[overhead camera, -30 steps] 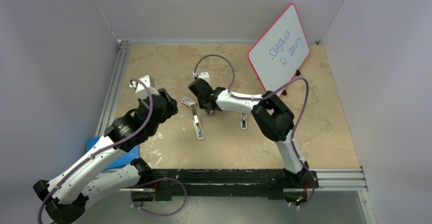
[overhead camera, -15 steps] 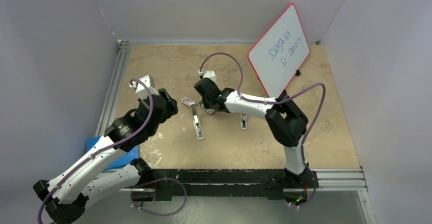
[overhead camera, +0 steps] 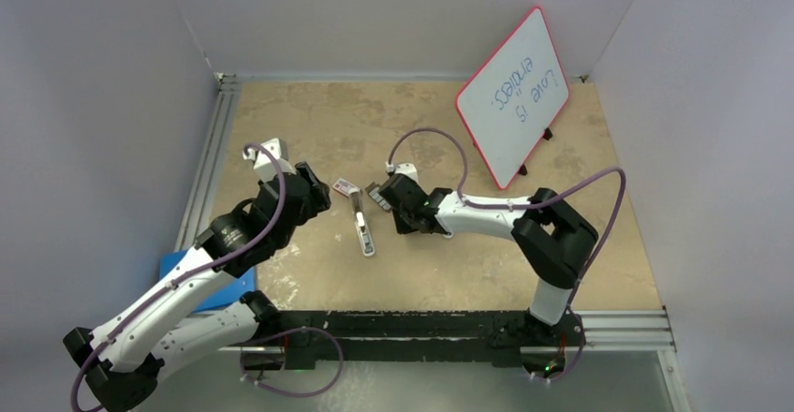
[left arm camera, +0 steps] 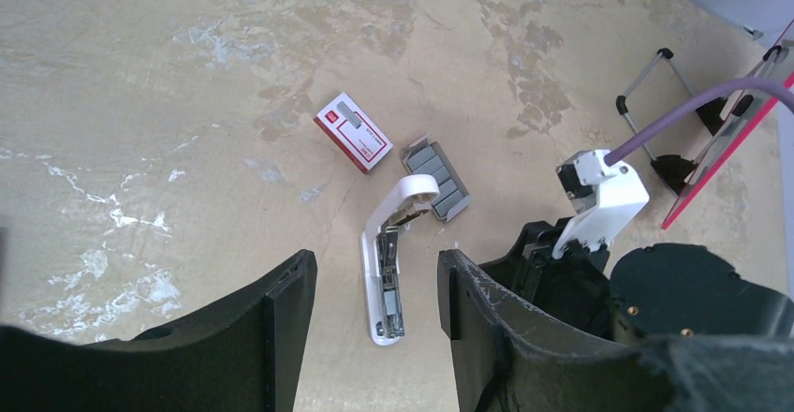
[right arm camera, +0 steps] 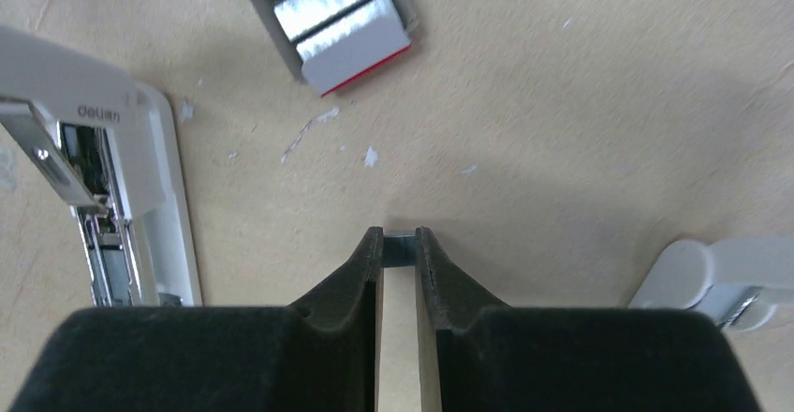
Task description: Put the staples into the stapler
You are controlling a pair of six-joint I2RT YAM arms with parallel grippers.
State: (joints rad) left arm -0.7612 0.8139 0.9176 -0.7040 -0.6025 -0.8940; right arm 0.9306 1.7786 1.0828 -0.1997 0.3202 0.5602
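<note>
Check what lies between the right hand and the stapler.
Nothing but bare tabletop with a few white flecks; the right wrist view shows that stretch between the stapler and the right hand.

The table has a tan, mottled top. The stapler lies opened at mid-table. The staples sit in a grey tray at its rounded end, with a red-and-white sleeve just beside the tray. A short white piece lies to the right. A whiteboard stands at far right.
</note>
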